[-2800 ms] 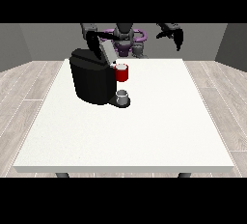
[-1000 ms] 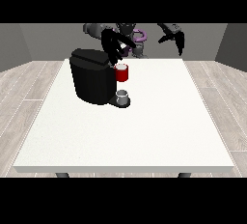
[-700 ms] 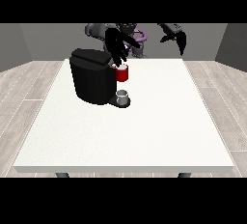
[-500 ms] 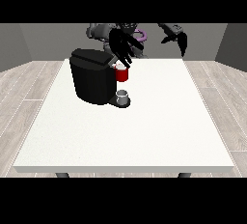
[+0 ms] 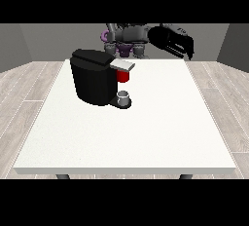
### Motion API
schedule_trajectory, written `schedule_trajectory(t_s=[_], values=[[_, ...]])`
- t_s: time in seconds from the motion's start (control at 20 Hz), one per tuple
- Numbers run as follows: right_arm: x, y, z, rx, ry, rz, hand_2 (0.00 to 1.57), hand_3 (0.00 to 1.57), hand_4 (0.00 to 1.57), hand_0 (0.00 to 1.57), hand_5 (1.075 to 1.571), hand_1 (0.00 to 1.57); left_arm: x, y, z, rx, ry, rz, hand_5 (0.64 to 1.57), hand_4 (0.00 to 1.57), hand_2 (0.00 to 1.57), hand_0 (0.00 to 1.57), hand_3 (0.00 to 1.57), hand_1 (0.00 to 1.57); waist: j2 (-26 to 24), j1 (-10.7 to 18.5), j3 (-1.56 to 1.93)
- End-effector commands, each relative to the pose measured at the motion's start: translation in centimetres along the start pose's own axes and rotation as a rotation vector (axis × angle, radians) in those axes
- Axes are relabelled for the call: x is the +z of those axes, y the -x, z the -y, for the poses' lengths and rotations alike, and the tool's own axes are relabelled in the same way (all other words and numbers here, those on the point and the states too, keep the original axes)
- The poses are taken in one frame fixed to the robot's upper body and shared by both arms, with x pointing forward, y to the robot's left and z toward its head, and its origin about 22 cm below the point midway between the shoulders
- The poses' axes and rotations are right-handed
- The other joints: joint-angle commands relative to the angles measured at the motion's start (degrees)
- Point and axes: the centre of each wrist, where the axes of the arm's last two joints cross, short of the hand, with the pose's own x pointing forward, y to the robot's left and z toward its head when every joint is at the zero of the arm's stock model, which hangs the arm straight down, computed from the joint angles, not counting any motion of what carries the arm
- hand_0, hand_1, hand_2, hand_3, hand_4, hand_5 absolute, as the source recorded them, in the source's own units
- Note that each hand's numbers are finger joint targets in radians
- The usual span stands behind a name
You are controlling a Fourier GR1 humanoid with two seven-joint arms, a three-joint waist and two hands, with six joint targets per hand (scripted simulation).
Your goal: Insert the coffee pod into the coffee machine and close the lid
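Observation:
The black coffee machine [image 5: 95, 76] stands on the white table [image 5: 146, 132] at the back left. Its grey lid [image 5: 122, 65] lies flat, jutting out to the right over a red thing at the machine [image 5: 124, 76]. Below it, on the machine's base, a small grey thing [image 5: 124, 97] stands upright; I cannot tell whether it is the pod. The hands at the view's right [image 5: 171, 41] hang in the air above the table's far edge, right of the machine and apart from it, their fingers relaxed and pointing down with nothing in them. No hand shows at the view's left.
The robot's torso [image 5: 127, 36] stands behind the table's far edge. White tabletop stretches in front of and to the right of the machine. Wooden floor surrounds the table.
The hand at the view's left, which hovered over the machine's front, has swung to the right and now shows beside the other hand. The grey lid now shows uncovered. The other hand has sunk slightly.

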Motion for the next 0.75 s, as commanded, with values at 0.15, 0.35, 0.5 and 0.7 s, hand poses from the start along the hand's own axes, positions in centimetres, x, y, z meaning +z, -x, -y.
schedule_trajectory(t_s=[0.15, 0.35, 0.5, 0.7], values=[[-0.6, -0.3, -4.9, -0.05, -0.075, 0.098, 0.0, 0.0, 0.0, 0.0, 1.571, 0.0, 0.2, -0.1, 0.8, -0.001, 0.005, -0.032, 1.571, 0.3, 0.0, 0.0, 0.0, 0.0, -1.18, -0.47, -0.38], [0.7, 0.6, -7.9, -0.096, -0.16, 0.188, 0.0, 0.0, 0.0, 0.0, 1.571, 0.0, 1.3, 0.4, -2.1, -0.009, -0.082, -0.032, 1.571, 0.34, 0.0, 0.0, 0.0, 0.0, -2.0, -5.85, -0.38], [1.7, 2.0, -10.1, -0.11, -0.217, 0.176, 0.0, 0.0, 0.22, 0.0, 1.571, 0.0, 4.1, 2.6, -1.7, 0.051, -0.071, -0.104, 1.571, 0.25, 0.0, 0.0, 0.0, 0.0, -6.75, -6.79, -0.39], [5.0, 5.0, -13.7, -0.202, -0.321, 0.155, 0.0, 0.0, 0.26, 0.0, 1.571, 0.0, 8.1, 4.9, -3.7, 0.061, -0.161, -0.183, 1.571, 0.27, 0.0, 0.0, 0.0, 0.0, -11.16, -12.84, -0.38]])
